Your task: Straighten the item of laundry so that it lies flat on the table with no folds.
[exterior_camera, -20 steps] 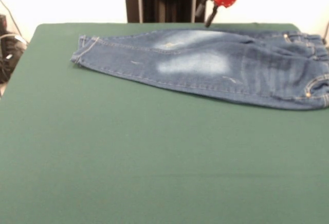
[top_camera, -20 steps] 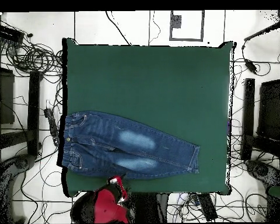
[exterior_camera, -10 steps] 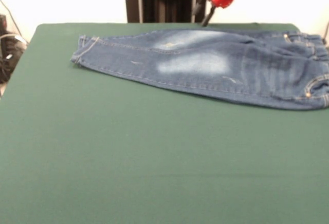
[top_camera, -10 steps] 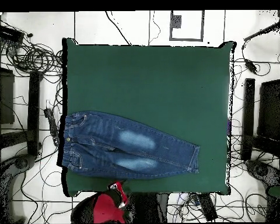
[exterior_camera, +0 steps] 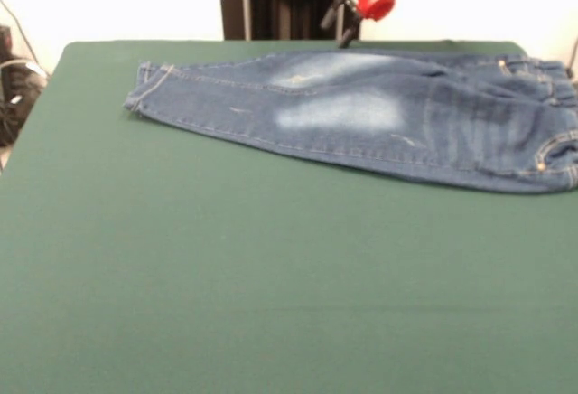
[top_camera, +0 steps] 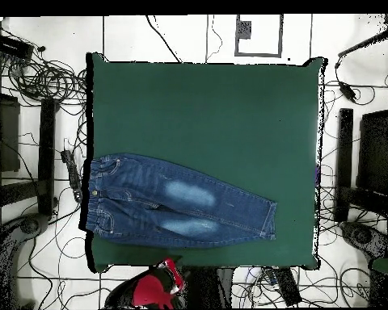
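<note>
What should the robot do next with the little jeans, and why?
Probably nothing more than lifting clear. The jeans already seem to lie flat on the green table, both legs stretched out with no fold showing, and the gripper hangs above their far edge, holding nothing.

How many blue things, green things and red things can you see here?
Blue: 1, the jeans
Green: 1, the table
Red: 1, the gripper on the robot arm
Total: 3
</note>
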Robot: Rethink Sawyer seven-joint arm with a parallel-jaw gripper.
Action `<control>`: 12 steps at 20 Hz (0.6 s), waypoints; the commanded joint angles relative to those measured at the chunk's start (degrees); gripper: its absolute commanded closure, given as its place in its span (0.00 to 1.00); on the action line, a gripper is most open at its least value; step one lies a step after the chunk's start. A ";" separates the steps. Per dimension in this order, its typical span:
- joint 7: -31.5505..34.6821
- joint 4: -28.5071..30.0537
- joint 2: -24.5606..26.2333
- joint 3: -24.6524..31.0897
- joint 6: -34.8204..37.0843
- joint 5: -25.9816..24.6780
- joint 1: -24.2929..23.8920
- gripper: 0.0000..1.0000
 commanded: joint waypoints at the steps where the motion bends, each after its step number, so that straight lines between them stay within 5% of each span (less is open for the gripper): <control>1: 8.63 -8.17 10.07 5.40 -4.15 3.98 -0.46 0.00; 12: 9.41 -13.82 20.29 7.54 -14.07 -0.71 -7.41 0.00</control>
